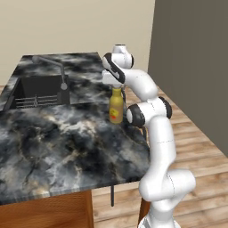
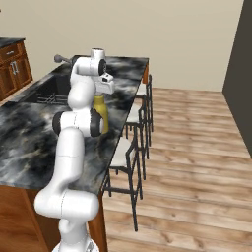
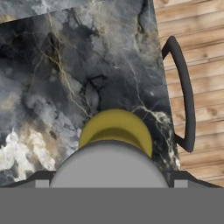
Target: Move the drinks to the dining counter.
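Note:
One drink, a yellow bottle (image 1: 116,107) with a pale cap, stands upright on the dining counter (image 1: 62,142) close to its right edge. My gripper (image 1: 116,87) hangs straight over the bottle's top, pointing down, jaws open on either side of the cap and not closed on it. From the right, the bottle (image 2: 101,117) shows just behind my arm's elbow, under the gripper (image 2: 101,93). Looking down in the hand view, the pale cap (image 3: 109,164) and yellow shoulder (image 3: 116,124) sit centred over the marbled counter (image 3: 65,65), between the gripper (image 3: 111,177) tips.
A sunken dark sink (image 1: 38,91) with a curved faucet (image 1: 57,67) lies at the counter's far left. Bar stools (image 2: 129,147) line the counter's right side; one curved black backrest (image 3: 183,92) is near the bottle. Wooden floor (image 2: 197,162) stretches to the right.

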